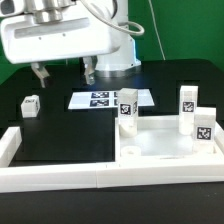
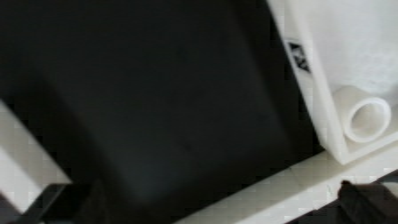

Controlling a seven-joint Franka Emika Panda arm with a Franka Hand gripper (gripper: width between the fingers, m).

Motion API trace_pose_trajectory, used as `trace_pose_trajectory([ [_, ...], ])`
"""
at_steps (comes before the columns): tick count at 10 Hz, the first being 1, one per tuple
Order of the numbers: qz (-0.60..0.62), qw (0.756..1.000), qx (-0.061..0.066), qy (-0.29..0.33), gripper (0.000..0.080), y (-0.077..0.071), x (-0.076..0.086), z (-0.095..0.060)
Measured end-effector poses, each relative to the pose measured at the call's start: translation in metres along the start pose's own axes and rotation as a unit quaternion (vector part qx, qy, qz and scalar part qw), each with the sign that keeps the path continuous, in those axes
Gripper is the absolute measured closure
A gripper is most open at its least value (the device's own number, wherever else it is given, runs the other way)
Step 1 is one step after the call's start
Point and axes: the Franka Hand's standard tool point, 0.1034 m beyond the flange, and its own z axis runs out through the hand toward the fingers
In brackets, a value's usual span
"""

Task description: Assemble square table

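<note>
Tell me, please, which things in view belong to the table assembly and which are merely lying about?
Belonging to the job:
- tabletop
- upright legs at and
- small leg lying apart
- open tool, holding nothing

Just there:
- marker board
- white border wall

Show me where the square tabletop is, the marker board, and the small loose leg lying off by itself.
tabletop (image 1: 160, 148), exterior view, on the bare floor of the tray.
marker board (image 1: 82, 100), exterior view, on its plain white part beside the tags.
loose leg (image 1: 30, 104), exterior view, on its tagged face.
</note>
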Motion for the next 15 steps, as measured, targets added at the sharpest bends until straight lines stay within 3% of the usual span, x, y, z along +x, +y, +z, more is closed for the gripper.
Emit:
trace_pose_trajectory([
  [2,-0.061,0.998,0.001,-0.002,0.0150,-0.006,-0.003,0.002],
  [5,-0.181,0.983,0.000,-0.004,0.0150,-0.002,-0.004,0.003],
  [6,-0.231,0.973,-0.007,-0.008,0.0150,0.014,-0.013,0.010],
  [7,-0.271,0.962,-0.019,-0.017,0.0150,0.041,-0.031,0.020],
  [8,-0.341,0.939,-0.029,-0.032,0.0150,0.079,-0.044,0.029],
  [9,-0.376,0.925,-0.041,-0.029,0.0150,0.114,-0.042,0.033],
  [10,-0.386,0.921,-0.051,-0.022,0.0150,0.136,-0.039,0.037],
  [13,-0.364,0.929,-0.050,-0.046,0.0150,0.127,-0.043,0.041],
  [15,-0.358,0.926,-0.054,-0.109,0.0150,0.121,-0.046,0.047],
])
